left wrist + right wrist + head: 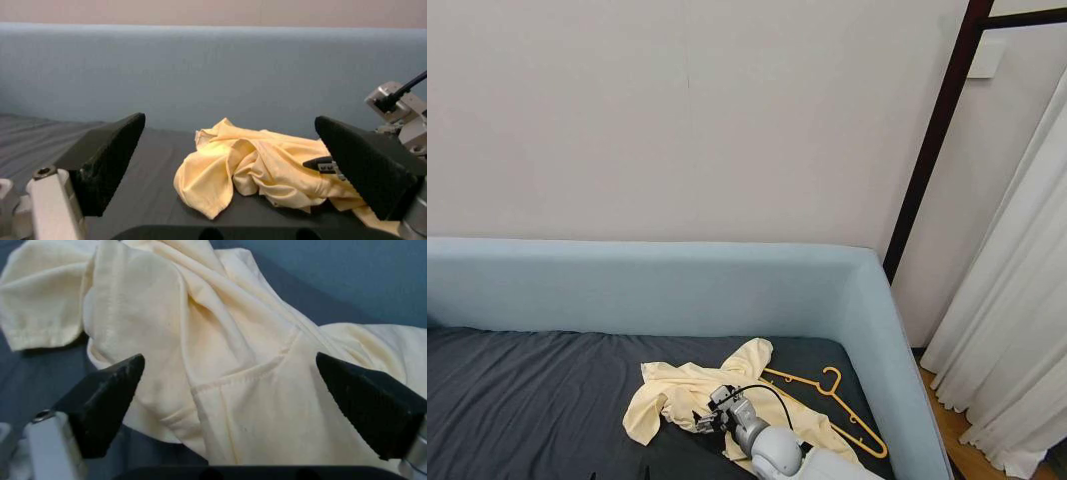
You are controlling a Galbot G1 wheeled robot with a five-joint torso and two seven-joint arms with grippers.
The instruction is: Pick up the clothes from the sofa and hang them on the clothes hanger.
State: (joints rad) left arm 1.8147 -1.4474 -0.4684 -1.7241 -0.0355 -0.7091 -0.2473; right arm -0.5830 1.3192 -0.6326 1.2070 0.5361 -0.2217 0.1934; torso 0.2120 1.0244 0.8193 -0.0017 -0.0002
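You've got right gripper (pixel 228 360) reached forward and low, jaws wide apart; left gripper (pixel 229 119) likewise wide.

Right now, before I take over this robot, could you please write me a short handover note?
Left gripper: open, holding nothing, raised over the seat and facing the shirt.
Right gripper: open, close over the crumpled yellow shirt, not yet closed on it.
Things: the shirt lies on the sofa seat. The hanger lies flat at the shirt's right side.
Done: nothing is picked up.
Left: grasp the shirt, lift it and hang it.
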